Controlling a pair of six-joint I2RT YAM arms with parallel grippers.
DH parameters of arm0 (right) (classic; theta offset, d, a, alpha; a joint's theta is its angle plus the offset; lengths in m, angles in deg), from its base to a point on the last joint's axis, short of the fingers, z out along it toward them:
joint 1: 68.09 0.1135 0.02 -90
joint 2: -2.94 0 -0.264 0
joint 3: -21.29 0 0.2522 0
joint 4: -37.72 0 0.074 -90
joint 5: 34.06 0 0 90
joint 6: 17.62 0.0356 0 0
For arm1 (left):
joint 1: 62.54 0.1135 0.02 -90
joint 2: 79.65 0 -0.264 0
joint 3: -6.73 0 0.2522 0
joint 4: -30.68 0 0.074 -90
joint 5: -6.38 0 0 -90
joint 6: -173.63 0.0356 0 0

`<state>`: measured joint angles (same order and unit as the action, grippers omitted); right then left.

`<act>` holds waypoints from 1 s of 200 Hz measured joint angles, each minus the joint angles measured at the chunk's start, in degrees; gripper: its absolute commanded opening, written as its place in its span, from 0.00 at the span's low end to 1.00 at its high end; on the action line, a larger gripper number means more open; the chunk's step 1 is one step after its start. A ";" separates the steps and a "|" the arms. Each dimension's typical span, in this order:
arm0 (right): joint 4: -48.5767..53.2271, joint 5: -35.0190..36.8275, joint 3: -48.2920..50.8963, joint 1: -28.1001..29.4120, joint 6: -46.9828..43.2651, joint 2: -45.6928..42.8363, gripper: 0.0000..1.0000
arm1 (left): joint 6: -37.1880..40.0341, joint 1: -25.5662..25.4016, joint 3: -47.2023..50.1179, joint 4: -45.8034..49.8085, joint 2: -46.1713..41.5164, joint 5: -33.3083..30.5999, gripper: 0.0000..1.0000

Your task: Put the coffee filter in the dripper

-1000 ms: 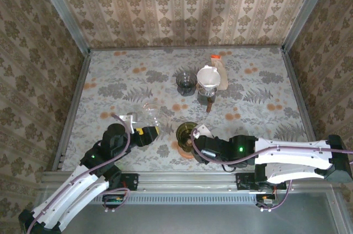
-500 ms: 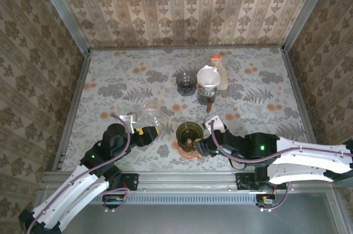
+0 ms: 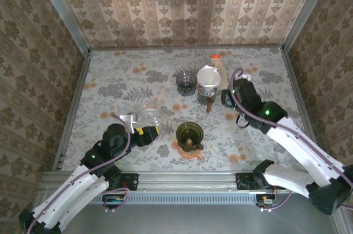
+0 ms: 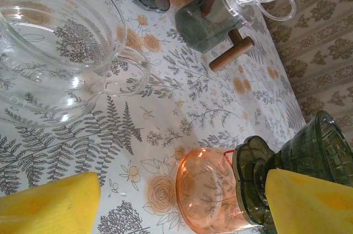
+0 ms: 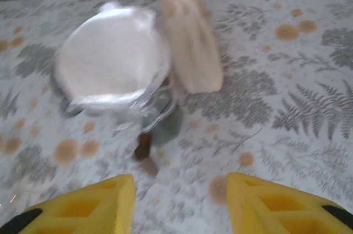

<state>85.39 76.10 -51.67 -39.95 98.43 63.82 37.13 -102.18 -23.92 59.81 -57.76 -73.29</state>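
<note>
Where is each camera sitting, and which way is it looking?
Top camera: high above and behind the arms, looking down at the table; both arms show, with the left pincer and right pincer.
Left wrist camera: on the left arm, low over the table, facing a clear glass cup and the green glass dripper; its yellow fingers show.
Right wrist camera: on the right arm, facing the white-lined dripper and an orange-topped packet; its yellow fingers show.
Shared: top and right wrist views both see the white-lined dripper.

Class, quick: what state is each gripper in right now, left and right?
Left gripper: open, holding nothing.
Right gripper: open, holding nothing.
</note>
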 measured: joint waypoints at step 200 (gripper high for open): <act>-13.55 -22.32 -32.28 -21.35 -8.15 51.21 0.39 | -0.42 0.42 -0.02 -2.62 9.79 0.42 0.79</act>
<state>71.84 53.79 -83.95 -61.31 90.27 115.03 36.71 -101.77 -23.94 57.19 -47.97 -72.88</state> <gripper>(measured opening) 0.390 0.795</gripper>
